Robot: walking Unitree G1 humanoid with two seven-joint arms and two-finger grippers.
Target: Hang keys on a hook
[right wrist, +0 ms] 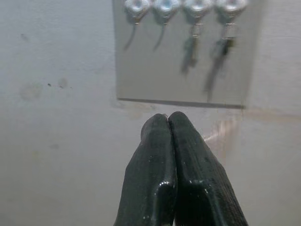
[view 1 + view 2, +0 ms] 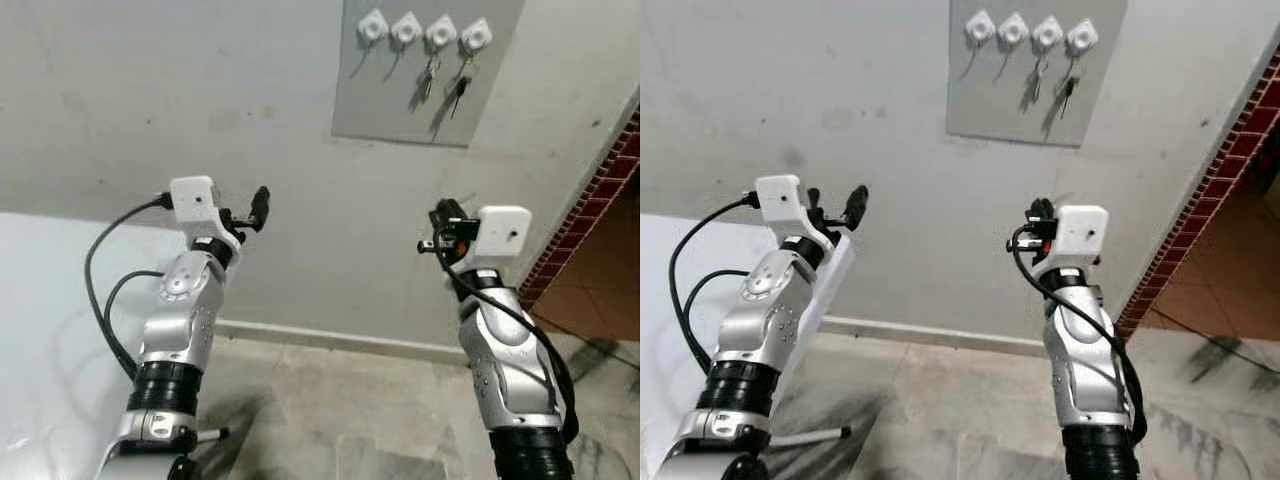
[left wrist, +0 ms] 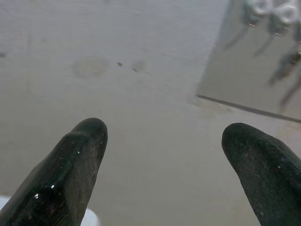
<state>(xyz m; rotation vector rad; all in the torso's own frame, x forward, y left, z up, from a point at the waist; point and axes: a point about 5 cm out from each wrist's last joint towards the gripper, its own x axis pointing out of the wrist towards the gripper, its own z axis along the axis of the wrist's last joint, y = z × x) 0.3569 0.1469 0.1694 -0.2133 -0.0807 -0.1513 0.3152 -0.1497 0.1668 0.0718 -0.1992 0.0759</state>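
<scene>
Two sets of keys (image 2: 444, 88) hang on the two right-hand hooks (image 2: 458, 36) of a row of four on a flat grey panel (image 2: 390, 110) fixed to the wall (image 2: 150, 110); the two left-hand hooks (image 2: 388, 28) carry nothing. The hooks are small white moulded pieces, each with a thin curved prong casting a shadow down the panel. The keys appear to be small metal pieces on a ring, one with a dark head, though at this range their detail is too fine to be certain. Judged as such, they are light, rigid, smooth and inclined to swing and slip; the best hold is on the flat head of a key or across the ring, leaving the ring's opening free to pass over the prong. The left gripper (image 3: 164, 160) is raised towards the wall with its fingers spread apart and nothing between them. The right gripper (image 1: 169, 141) is raised below the panel with its fingers pressed together, holding nothing visible. The wall is matt, pale and slightly stained; the floor (image 2: 330, 410) is mottled stone tile, and a brick edge (image 2: 590, 195) runs along the right side.
</scene>
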